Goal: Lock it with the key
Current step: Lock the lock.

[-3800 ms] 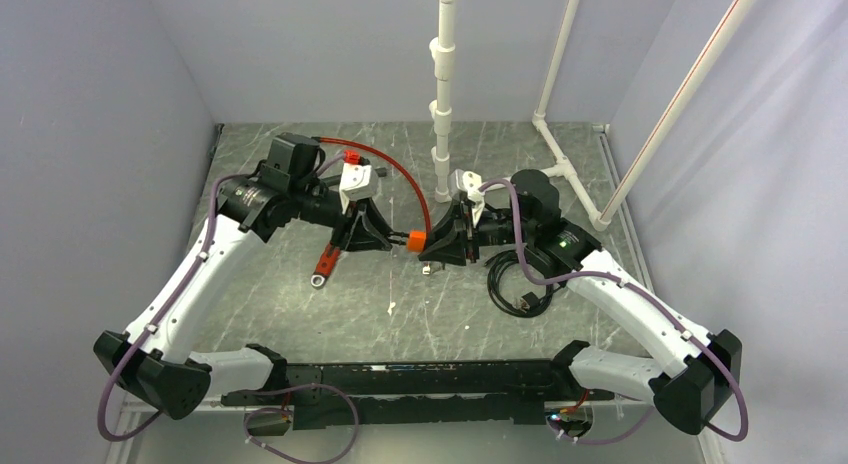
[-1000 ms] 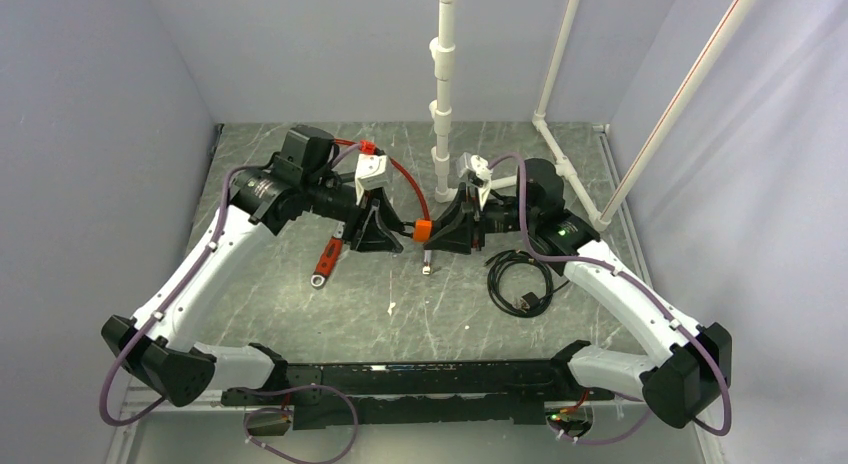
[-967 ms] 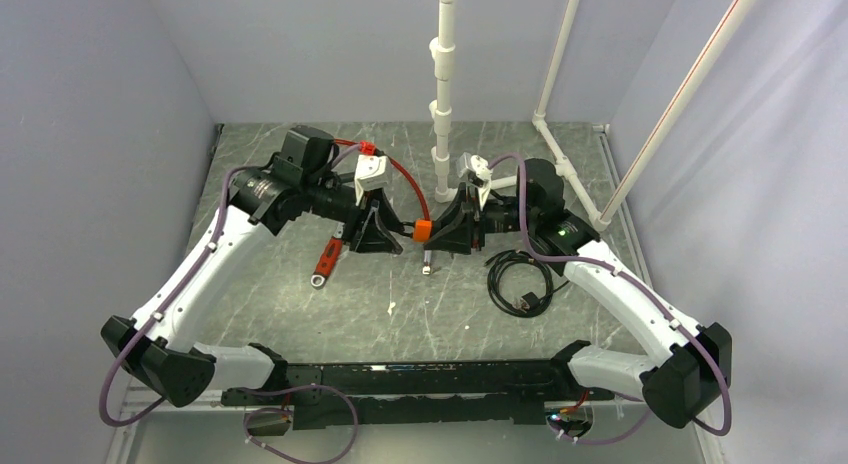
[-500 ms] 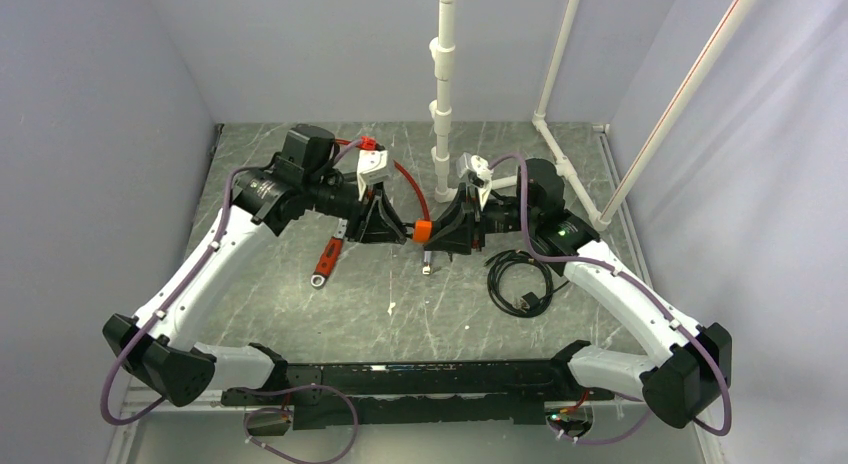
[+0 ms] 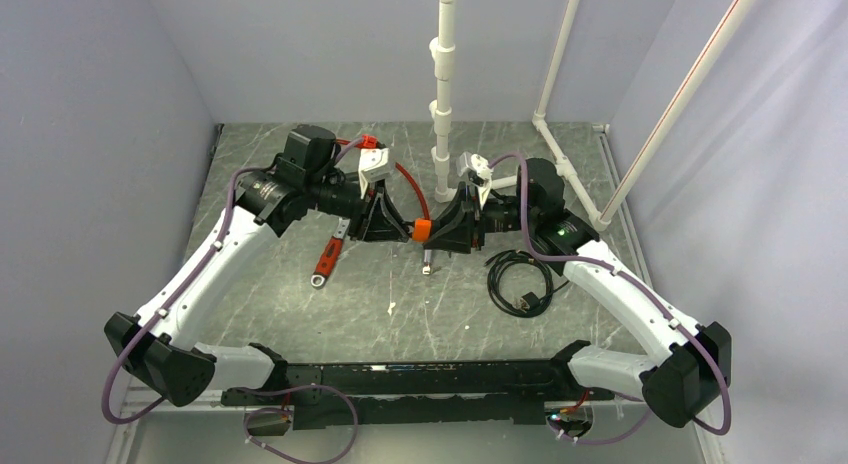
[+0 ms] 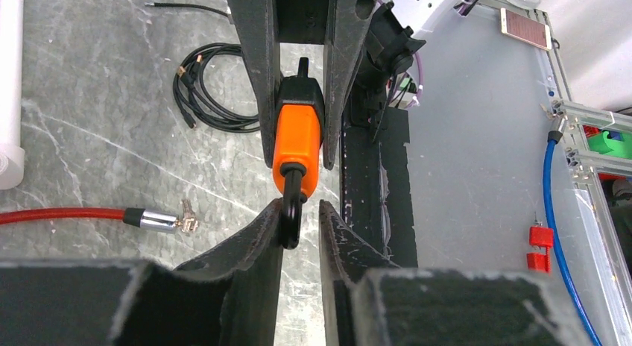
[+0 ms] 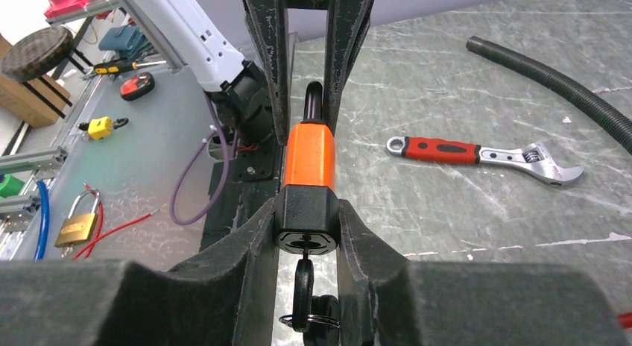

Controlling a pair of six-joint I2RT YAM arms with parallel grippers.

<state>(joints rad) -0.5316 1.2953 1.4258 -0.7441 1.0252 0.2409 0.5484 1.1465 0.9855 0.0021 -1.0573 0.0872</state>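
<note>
An orange padlock point(image 5: 422, 230) with a black base hangs in the air between my two grippers. My right gripper point(image 7: 308, 206) is shut on its black base point(image 7: 307, 212). The key point(image 7: 303, 286) sticks in the keyhole on the underside, its black head hanging between my right fingers with a ring and a second black head behind it. My left gripper point(image 6: 301, 208) stands round the black shackle point(image 6: 292, 221). The shackle touches one left finger, and a gap shows to the other. In the left wrist view the orange body point(image 6: 298, 133) sits between my right fingers.
A red-handled wrench point(image 5: 327, 260) lies on the table below my left gripper. A coiled black cable point(image 5: 520, 282) lies to the right, under my right arm. A red cable point(image 5: 400, 174) arcs behind the grippers, its metal end point(image 6: 153, 221) lying near the padlock. White pipes point(image 5: 443, 94) stand at the back.
My left gripper has shifted a little at the padlock, and its jaws have narrowed round the shackle. My right gripper has moved slightly back and turned a little with the padlock.
</note>
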